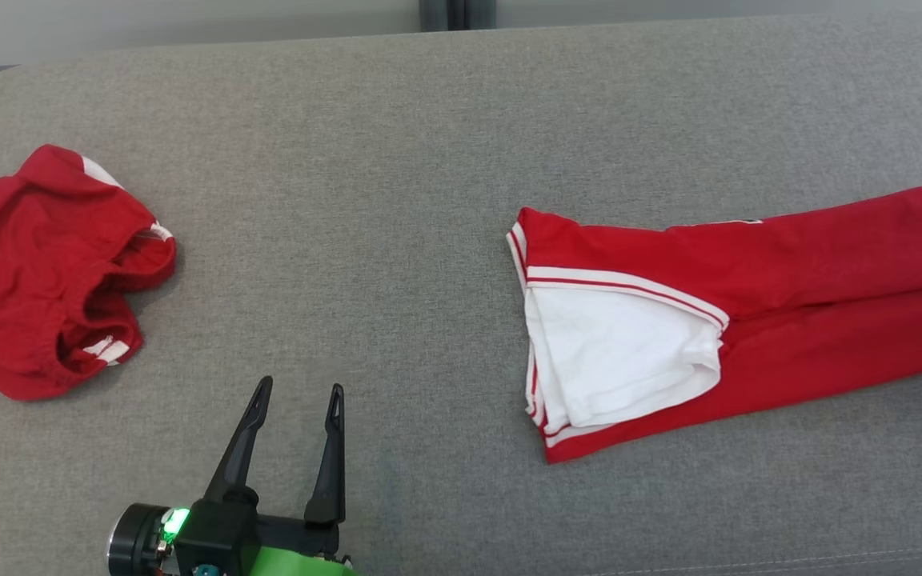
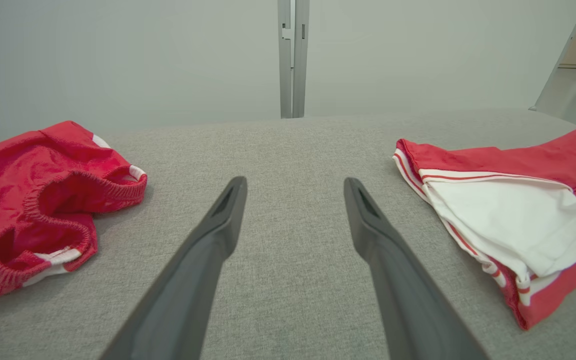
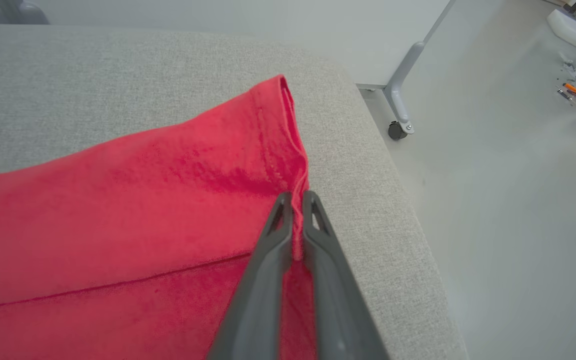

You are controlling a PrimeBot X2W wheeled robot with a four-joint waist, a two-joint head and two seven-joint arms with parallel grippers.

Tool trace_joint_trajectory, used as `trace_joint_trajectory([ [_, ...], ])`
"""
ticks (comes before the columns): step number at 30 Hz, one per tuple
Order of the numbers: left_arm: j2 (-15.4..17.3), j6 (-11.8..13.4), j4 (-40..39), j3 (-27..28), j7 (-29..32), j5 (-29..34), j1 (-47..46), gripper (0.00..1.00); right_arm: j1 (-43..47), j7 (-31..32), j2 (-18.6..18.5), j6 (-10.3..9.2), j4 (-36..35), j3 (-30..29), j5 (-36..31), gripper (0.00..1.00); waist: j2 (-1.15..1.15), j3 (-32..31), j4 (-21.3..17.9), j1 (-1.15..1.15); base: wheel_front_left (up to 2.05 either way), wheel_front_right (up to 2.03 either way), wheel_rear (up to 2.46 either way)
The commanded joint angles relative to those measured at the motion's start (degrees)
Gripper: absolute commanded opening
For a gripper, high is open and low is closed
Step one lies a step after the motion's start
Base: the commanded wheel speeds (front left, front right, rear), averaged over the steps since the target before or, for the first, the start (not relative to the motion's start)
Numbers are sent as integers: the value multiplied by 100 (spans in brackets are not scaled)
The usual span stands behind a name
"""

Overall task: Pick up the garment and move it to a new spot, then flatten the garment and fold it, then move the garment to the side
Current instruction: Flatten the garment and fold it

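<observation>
Head view: left gripper (image 1: 302, 386) sits at 7 o'clock, low over the grey upholstered surface (image 1: 389, 200), fingers pointing to 12. Its jaws are spread wide with nothing between them, just bare fabric under the gap. The left wrist view confirms this: both fingers (image 2: 218, 235) are well apart and touch neither piece of clothing.

The long red garment (image 1: 829, 320) lies flat at 3 o'clock and runs off the frame's right edge. Its near end points to 9 and carries red-and-white striped trim. A white lining (image 1: 613, 352) is folded out there, showing at about 8 o'clock of the red body. It is well apart from the left gripper.

A crumpled red garment (image 1: 29, 264) lies at 9 o'clock, bunched up, with elastic openings and some white trim. It lies loose on the surface, nothing touching it. In the left wrist view it is at 9 and the long one at 3, with the gripper between them.

Right wrist view: right gripper (image 3: 297, 196) has its jaws pinched nearly together on the hemmed edge of the long red garment. A thin ridge of cloth stands between the tips. That end lies near the surface's rounded edge. Past it, at 3 o'clock, is the pale floor (image 3: 518, 200), and a grey caster leg (image 3: 398, 100) is at 1 o'clock.
</observation>
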Motion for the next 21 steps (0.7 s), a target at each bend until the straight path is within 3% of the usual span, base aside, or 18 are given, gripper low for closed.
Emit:
trace_joint_trajectory([
  [1, 2, -24, -15, 34, -16, 58, 9, 100, -97, 79, -73, -12, -158, -84, -81, 0, 0, 8, -104, 0, 0, 0, 0],
  [5, 2, -47, 5, 63, -17, 55, -9, 100, 8, 463, -135, -11, -852, -305, -259, 0, 0, -4, -189, 0, 0, 0, 0],
  [9, 2, -11, 49, 11, -17, -22, -12, 100, 322, 950, 96, -11, -1832, -584, -395, 0, 0, -61, -227, 0, 0, 0, 0],
  [14, 3, 39, 87, -86, -16, -97, -29, 100, 905, 1646, 737, -10, -3392, -1057, -823, 0, 0, -151, -179, 0, 0, 0, 0],
  [21, 3, 68, 85, -189, -17, -185, -112, 100, 1573, 2382, 1822, -10, -5195, -1001, -1446, 0, 0, -134, 24, 0, 0, 0, 0],
])
